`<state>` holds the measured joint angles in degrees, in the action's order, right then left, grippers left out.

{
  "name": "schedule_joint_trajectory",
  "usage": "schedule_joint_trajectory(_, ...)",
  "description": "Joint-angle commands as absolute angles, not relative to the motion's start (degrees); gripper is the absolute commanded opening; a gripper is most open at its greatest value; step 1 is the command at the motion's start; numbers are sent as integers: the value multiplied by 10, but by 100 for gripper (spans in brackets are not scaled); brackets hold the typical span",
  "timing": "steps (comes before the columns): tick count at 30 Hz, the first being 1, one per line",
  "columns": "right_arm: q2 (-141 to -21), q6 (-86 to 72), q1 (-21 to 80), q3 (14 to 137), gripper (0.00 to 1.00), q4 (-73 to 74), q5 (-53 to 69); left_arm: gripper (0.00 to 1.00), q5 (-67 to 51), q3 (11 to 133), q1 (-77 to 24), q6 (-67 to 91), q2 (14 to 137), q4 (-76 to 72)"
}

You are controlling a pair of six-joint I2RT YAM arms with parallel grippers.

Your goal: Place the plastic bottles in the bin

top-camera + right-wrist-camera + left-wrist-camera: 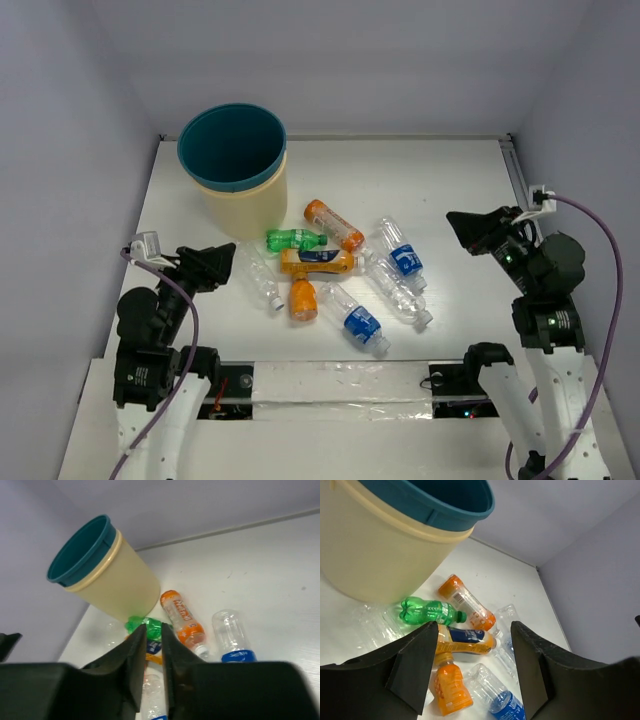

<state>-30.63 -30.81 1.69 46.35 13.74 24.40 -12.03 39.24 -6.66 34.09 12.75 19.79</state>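
A: What's underneath?
B: White table top, matte, w/ a couple of tiny dark specks toward the far R side.
A: And around it?
B: Pale lavender walls on 3 sides: back, L & R. The back wall meets the table at a thin seam.
A: Anything at the edges?
B: Thin metal rail along the R edge. At the near edge, a strip of clear tape, shiny & wrinkled, runs L to R, w/ a dark slot showing at both ends of it.
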Motion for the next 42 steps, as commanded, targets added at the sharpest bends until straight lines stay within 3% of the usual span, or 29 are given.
schedule_joint_trajectory(1, -329, -319, 45, 454, 10, 81, 261, 56, -115, 384, -68, 357, 138, 194)
schedule_joint_trajectory(2, -340, -316, 57, 449, 0, 71, 251, 52, -112, 381, -68, 365, 143, 199)
schedule_joint_trajectory(5, -393, -303, 130, 454, 0, 80, 209, 41, -117, 363, -68, 378, 152, 196)
schedule_joint_trajectory(6, -404, -291, 152, 461, 0, 83, 168, 28, -118, 358, -68, 382, 165, 197)
schedule_joint_trajectory(8, -431, -282, 206, 467, 0, 85, 130, 16, -115, 353, -68, 385, 184, 205)
schedule_joint_trajectory(9, -438, -279, 216, 469, 0, 84, 112, 3, -114, 351, -68, 385, 202, 206)
schedule_joint_trajectory(17, -455, -244, 240, 483, 0, 116, 49, 0, -71, 337, -68, 411, 262, 200)
schedule_joint_trajectory(20, -462, -236, 245, 481, 0, 123, 29, 18, -48, 347, -68, 410, 319, 211)
schedule_joint_trajectory(21, -466, -232, 245, 481, 0, 124, 18, 35, -42, 350, -68, 410, 349, 214)
schedule_joint_trajectory(24, -478, -220, 245, 484, 0, 130, -3, 63, -22, 357, -68, 410, 396, 221)
schedule_joint_trajectory(26, -489, -208, 245, 493, 1, 136, -31, 75, -5, 363, -80, 406, 424, 221)
schedule_joint_trajectory(27, -492, -203, 245, 495, 3, 138, -35, 77, 16, 365, -80, 404, 434, 222)
schedule_joint_trajectory(29, -500, -194, 245, 497, 23, 137, -41, 79, 42, 374, -94, 401, 460, 231)
schedule_joint_trajectory(30, -511, -189, 245, 500, 40, 139, -47, 79, 48, 376, -104, 401, 482, 235)
schedule_joint_trajectory(33, -535, -182, 245, 505, 64, 138, -55, 80, 76, 376, -117, 407, 515, 237)
schedule_joint_trajectory(39, -584, -178, 245, 513, 84, 128, -65, 87, 114, 367, -123, 416, 576, 207)
schedule_joint_trajectory(42, -612, -175, 245, 515, 89, 123, -77, 90, 113, 352, -123, 431, 584, 180)
